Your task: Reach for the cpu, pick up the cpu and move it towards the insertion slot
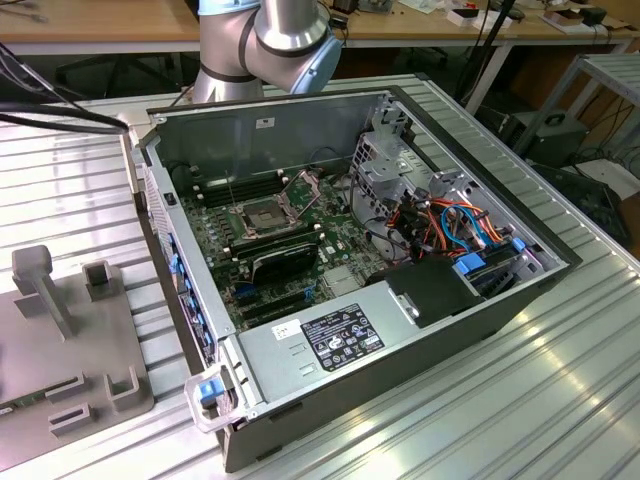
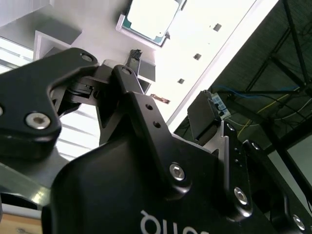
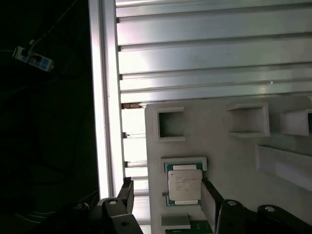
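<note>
Reach stage only. The gripper [image 3: 167,190] hung near the cpu [image 3: 185,184], jaws wide, holding nothing. The cpu lay flat in its recess on the grey fixture plate [image 3: 234,156], not yet grasped. The insertion slot [image 1: 258,212] sat unfilled inside the open computer case [image 1: 300,130]; pickup and move left.

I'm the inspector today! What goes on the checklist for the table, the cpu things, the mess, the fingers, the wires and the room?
Surface: ribbed metal table, bearing an open computer case.
Job's things: cpu lies in a grey tray pocket; slot sits in the case.
Clutter: loose black cables at the table's edge, odd items on the benches.
Grippers: gripper open, near the cpu, holding nothing.
Cables: orange and blue wires in the case.
Surroundings: wooden benches behind.
</note>
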`<state>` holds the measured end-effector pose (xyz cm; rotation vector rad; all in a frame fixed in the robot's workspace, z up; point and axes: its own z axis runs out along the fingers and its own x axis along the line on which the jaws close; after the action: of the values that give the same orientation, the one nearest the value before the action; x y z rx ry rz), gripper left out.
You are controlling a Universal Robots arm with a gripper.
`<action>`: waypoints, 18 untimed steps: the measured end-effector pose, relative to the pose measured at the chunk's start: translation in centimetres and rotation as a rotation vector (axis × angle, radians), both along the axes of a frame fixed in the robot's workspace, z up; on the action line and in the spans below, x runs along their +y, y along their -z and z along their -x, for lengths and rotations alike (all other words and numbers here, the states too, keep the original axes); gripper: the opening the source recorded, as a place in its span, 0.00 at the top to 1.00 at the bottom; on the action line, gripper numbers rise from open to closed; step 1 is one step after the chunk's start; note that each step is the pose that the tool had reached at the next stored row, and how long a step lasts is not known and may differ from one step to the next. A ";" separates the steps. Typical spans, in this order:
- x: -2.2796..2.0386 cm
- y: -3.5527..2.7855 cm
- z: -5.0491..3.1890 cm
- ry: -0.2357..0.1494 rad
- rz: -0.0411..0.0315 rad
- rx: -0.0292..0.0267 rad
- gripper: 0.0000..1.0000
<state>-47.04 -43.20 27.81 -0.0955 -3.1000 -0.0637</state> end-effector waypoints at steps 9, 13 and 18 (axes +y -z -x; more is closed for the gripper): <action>-0.28 0.98 -0.45 0.000 0.0001 0.0000 0.34; -0.41 1.49 -0.62 0.000 0.0000 0.0000 0.34; -0.59 2.09 -0.65 0.000 0.0000 0.0000 0.34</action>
<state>-46.39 -43.80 25.73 -0.0958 -3.1000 -0.0637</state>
